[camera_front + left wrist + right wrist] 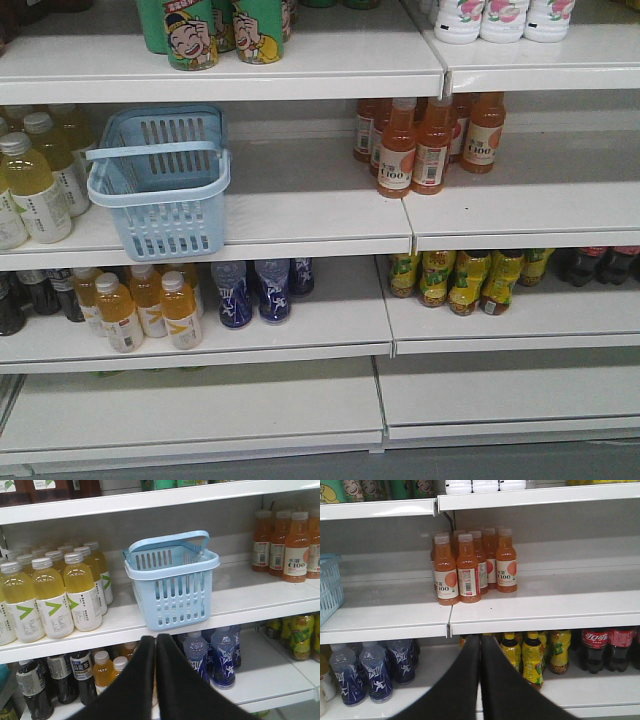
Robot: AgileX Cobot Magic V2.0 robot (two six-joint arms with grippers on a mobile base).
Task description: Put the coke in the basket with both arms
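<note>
On the middle shelf [300, 212], the light blue basket [165, 215], just right of the yellow drink bottles [40, 190] and well left of the orange juice bottles [430, 150]. Near and low before the basket, the left gripper [155, 640], fingers pressed together, empty. Below the orange juice bottles, the right gripper [480, 640], likewise closed on nothing, with cola bottles [602, 647] on the lower shelf to the right.
</note>
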